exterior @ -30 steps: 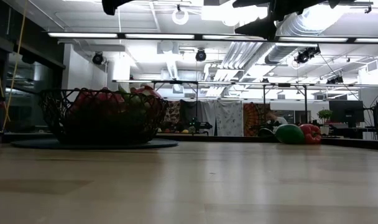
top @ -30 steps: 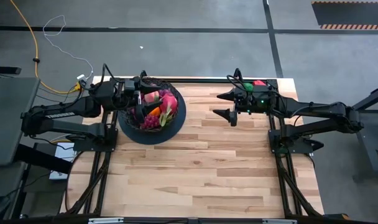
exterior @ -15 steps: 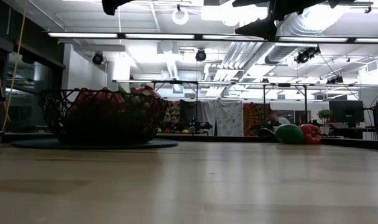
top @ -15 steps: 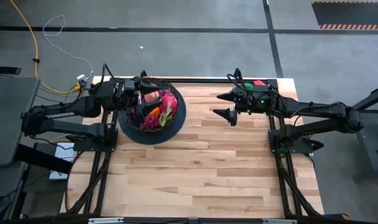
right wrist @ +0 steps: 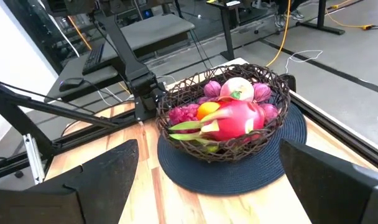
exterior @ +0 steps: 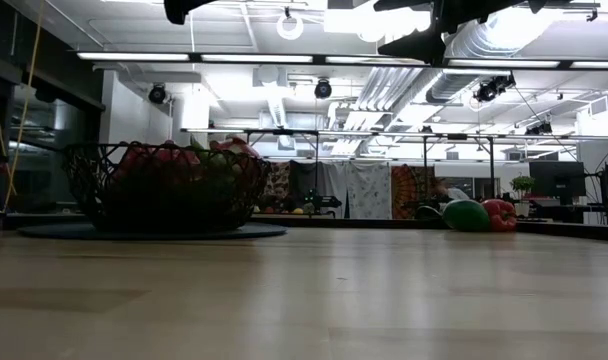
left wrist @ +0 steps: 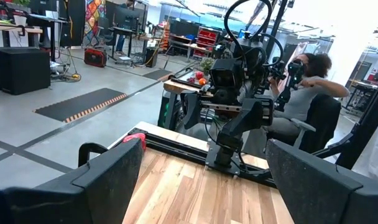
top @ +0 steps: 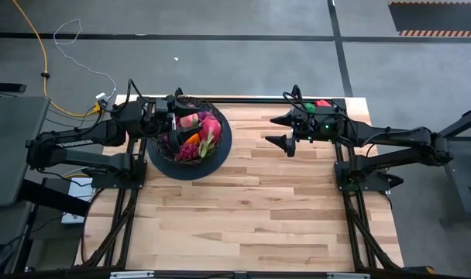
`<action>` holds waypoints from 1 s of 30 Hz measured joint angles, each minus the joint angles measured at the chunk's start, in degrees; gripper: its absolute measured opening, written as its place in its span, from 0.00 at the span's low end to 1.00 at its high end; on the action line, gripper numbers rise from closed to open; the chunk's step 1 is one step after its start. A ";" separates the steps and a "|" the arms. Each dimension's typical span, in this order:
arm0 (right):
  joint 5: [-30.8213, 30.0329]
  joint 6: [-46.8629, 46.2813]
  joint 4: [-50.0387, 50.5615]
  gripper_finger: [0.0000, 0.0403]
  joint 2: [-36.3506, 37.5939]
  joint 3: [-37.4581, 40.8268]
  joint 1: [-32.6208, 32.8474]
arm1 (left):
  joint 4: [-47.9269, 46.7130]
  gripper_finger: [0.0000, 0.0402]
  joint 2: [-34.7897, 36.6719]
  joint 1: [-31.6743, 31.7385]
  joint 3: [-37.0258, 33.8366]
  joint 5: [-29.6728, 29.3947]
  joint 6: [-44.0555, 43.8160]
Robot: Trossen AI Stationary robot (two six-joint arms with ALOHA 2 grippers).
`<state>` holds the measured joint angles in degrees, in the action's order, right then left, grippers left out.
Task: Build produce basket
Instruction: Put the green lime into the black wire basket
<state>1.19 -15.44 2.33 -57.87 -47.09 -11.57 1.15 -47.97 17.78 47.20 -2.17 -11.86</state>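
Note:
The basket, a round black wire bowl, stands on a dark round mat at the table's far left. It holds produce: a large pink fruit with green leaves, an orange, a pale peach and purple grapes. My left gripper hangs open, level, above the basket's left part. My right gripper hangs open above the far right of the table, pointing at the basket. A green pepper and a red pepper rest on the table's far right corner.
Bare wooden tabletop stretches from the basket to the near edge. Both arms' mounts stand at the table's left and right sides. A seated person shows beyond the table in the left wrist view.

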 joint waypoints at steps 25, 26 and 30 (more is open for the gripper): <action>-22.87 -11.45 53.47 0.94 -18.93 -20.62 -34.22 | 0.00 0.83 -0.02 0.04 0.00 -0.36 -0.11; -21.43 -11.54 52.60 0.94 -19.90 -19.14 -35.82 | 0.00 0.83 -0.02 0.04 0.00 -0.62 -0.11; -18.01 -9.73 48.24 0.94 -24.24 -15.25 -40.07 | 0.00 0.83 -0.02 0.04 0.00 -1.47 -0.11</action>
<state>-16.82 -25.17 50.57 -82.11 -62.34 -51.65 1.15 -47.99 17.82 47.20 -3.64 -11.97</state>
